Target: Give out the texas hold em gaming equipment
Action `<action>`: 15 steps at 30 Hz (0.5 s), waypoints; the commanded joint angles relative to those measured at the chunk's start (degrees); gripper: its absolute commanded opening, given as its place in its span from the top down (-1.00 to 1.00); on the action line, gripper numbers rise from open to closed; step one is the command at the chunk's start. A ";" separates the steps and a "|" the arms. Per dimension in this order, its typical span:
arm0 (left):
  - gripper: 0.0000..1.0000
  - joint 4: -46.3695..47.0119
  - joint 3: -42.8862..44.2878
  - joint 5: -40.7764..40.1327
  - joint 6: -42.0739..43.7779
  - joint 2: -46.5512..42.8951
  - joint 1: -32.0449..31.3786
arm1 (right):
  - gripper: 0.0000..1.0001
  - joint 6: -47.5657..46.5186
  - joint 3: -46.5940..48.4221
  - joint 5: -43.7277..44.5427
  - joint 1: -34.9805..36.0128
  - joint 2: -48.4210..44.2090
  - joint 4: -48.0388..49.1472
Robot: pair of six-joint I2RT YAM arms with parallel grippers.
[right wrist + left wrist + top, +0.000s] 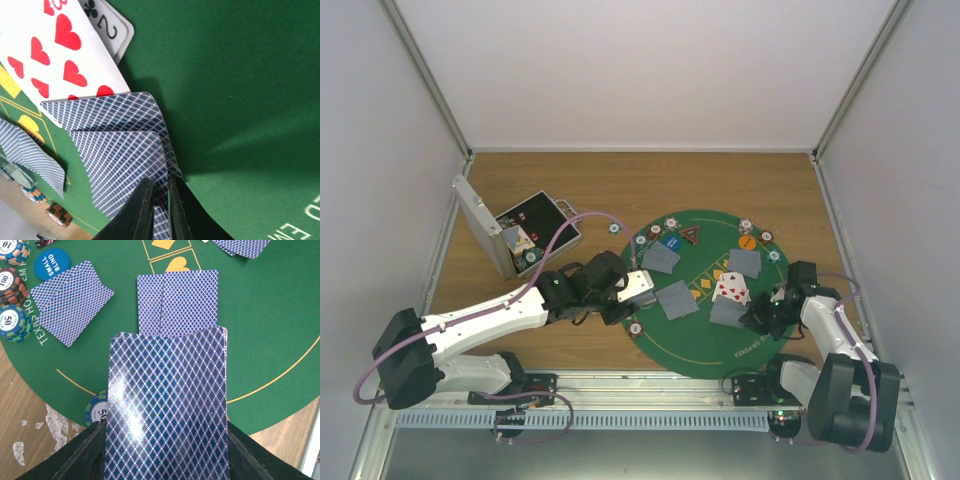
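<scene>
We see the left gripper [165,442] clamped on the card deck [167,400] at nine o'clock on the green mat [700,345], while the right gripper [161,200] pinches the edge of a face-down card [120,165] near four o'clock.

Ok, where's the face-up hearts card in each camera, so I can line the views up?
Top external: the face-up hearts card lies on the right half of the green mat, among face-down cards.
Left wrist: not in it.
Right wrist: the card is at upper left, overlapping a two of clubs.
Shared landmark: the yellow suit marks printed on the mat show in all three views.
</scene>
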 commanded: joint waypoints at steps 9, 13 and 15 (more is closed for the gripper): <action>-0.12 3.01 -0.55 -0.39 -0.04 -1.96 -0.32 | 0.62 -0.35 3.36 5.83 -0.41 -1.53 -4.40; -0.12 3.00 -0.48 -0.38 0.09 -2.16 -0.32 | 0.47 -0.19 5.20 5.86 -0.41 -2.48 -4.57; -0.12 3.06 -0.48 -0.43 0.03 -2.33 -0.32 | 0.34 -0.58 7.78 5.80 -0.39 -3.27 -4.51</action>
